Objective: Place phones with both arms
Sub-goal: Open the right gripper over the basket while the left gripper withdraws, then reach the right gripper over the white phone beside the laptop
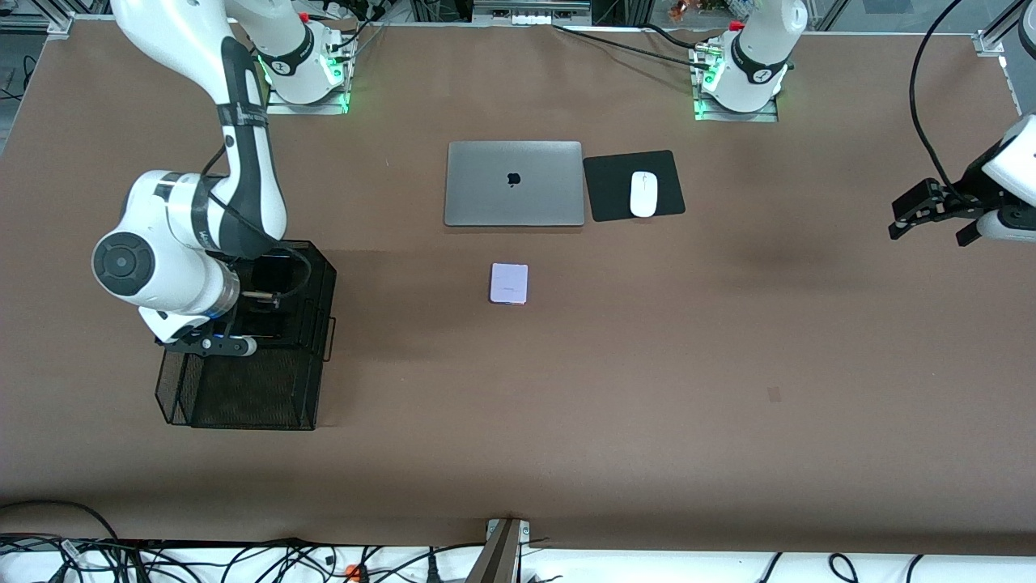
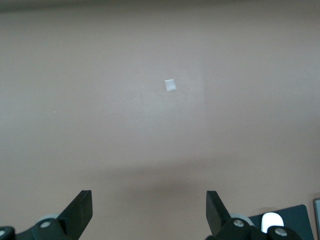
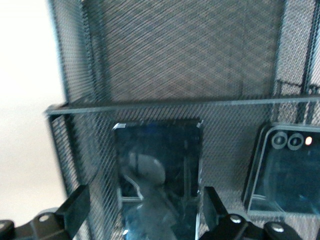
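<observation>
Right arm [image 1: 202,202]: glossy white jointed shell with black bands, a round dark grey joint cap with a pale hub, and a thin black cable looping off the wrist, at the frame's left. Left arm [image 1: 1008,174]: white shell, black cable and black gripper hardware at the right edge. Both white bases along the top show green lights and black ring markings.
</observation>
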{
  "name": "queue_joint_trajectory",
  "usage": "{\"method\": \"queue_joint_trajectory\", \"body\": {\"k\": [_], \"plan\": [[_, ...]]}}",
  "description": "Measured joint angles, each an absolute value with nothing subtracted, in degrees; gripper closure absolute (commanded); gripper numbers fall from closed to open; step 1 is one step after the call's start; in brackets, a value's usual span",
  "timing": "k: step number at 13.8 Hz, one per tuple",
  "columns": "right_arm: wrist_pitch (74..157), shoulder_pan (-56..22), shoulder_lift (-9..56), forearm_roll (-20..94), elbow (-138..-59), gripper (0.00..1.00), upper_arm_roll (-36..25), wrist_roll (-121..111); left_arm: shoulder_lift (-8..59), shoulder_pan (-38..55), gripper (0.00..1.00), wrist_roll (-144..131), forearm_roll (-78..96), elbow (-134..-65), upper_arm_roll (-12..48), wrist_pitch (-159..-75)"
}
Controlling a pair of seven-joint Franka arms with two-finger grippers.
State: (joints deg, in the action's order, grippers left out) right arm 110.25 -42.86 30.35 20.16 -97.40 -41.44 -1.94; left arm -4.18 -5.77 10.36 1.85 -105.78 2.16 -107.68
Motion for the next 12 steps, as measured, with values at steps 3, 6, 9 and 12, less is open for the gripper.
{"method": "queue_joint_trajectory", "body": {"k": [3, 6, 9, 12], "plan": [[101.88, -42.97, 27.56, 23.1, -92.71, 0.0, -41.52, 2.63, -4.19, -5.47, 0.0, 10.3, -1.33, -103.63, 5.72, -106.58], [99.54, -45.24, 25.58, 24.13, -89.27, 0.0, -40.7, 12.27, -4.04, -5.56, 0.0, 10.55, -1.81, -103.31, 5.89, -106.51], [100.85, -51.33, 25.61, 26.18, -88.19, 0.0, -39.22, 21.32, -3.86, -5.6, 0.0, 10.69, -1.82, -103.21, 5.92, -106.51], [105.07, -57.07, 26.52, 26.26, -88.19, 0.0, -38.86, 24.14, -3.83, -5.6, 0.0, 10.76, -1.82, -103.18, 5.93, -106.5]]}}
